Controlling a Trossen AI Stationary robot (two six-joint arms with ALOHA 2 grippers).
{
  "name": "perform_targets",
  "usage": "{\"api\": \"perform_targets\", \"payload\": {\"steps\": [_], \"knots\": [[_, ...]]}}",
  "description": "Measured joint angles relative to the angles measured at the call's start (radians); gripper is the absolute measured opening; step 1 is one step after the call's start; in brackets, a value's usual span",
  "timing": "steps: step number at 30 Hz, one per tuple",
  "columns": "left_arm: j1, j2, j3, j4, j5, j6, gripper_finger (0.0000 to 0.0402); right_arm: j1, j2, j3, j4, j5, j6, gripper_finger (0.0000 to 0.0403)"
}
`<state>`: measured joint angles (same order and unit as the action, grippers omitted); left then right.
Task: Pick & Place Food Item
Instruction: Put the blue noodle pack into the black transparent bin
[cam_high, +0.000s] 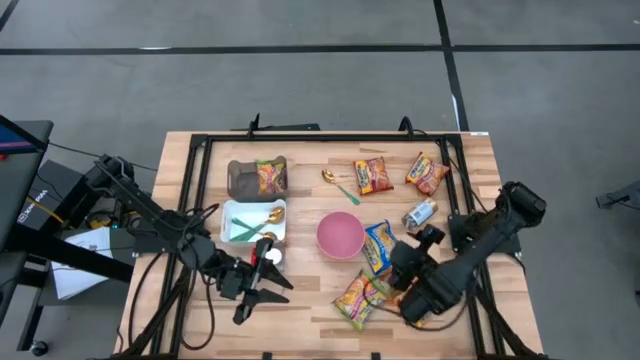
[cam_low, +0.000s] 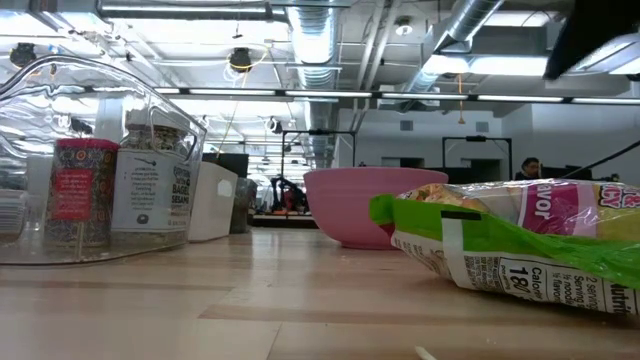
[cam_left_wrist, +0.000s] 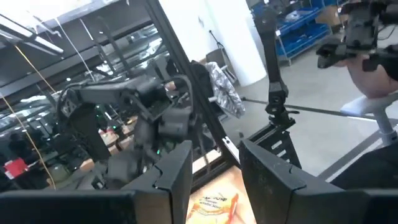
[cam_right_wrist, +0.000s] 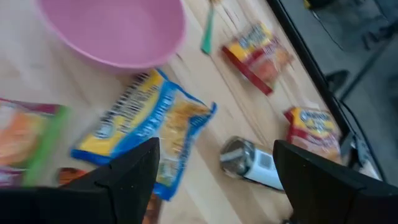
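Observation:
Several snack packets lie flat on the wooden table: a blue-and-yellow one (cam_high: 378, 245) (cam_right_wrist: 146, 127) beside the pink bowl (cam_high: 340, 235), a green-edged orange one (cam_high: 358, 298) (cam_low: 520, 240) near the front, and two red-orange ones (cam_high: 372, 175) (cam_high: 427, 172) at the back. My right gripper (cam_high: 398, 268) (cam_right_wrist: 214, 146) hangs open above the blue-and-yellow packet and points slantwise down, its fingers wide apart and clear of the packet. My left gripper (cam_high: 268, 293) (cam_left_wrist: 214, 149) is held level above the table's front left, open, with nothing between its fingers.
A white tray (cam_high: 253, 222) with a green utensil stands left of the bowl. Behind it is a dark grey container (cam_high: 258, 177) (cam_low: 90, 160) holding a packet. A small silver-capped bottle (cam_high: 420, 213) (cam_right_wrist: 252, 163) lies right of the bowl, and a spoon lies behind it. A black frame (cam_high: 330, 137) borders the table.

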<state>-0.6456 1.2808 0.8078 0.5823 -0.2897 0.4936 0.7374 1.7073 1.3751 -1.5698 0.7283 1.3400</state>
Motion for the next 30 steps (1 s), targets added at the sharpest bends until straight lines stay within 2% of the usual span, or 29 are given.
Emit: {"api": "perform_targets", "payload": {"steps": [7, 14, 18, 25, 30], "knots": [[0.009, 0.001, 0.0, -0.015, -0.001, 0.0, 0.0123, -0.098, 0.0, -0.119, 0.092, -0.027, -0.067, 0.0307], [0.009, 0.001, 0.0, -0.014, -0.002, 0.0, 0.0122, -0.165, 0.0, -0.203, 0.337, -0.05, -0.331, 0.0306], [0.009, 0.001, 0.0, -0.02, -0.002, 0.0, 0.0122, -0.192, 0.0, -0.241, 0.4, -0.057, -0.421, 0.0306], [0.009, 0.001, 0.0, -0.025, -0.002, -0.003, 0.0122, -0.202, -0.025, -0.331, 0.434, -0.119, -0.461, 0.0306], [0.009, 0.001, 0.0, -0.025, -0.002, -0.004, 0.0122, -0.202, -0.107, -0.425, 0.604, -0.184, -0.517, 0.0306]]}}
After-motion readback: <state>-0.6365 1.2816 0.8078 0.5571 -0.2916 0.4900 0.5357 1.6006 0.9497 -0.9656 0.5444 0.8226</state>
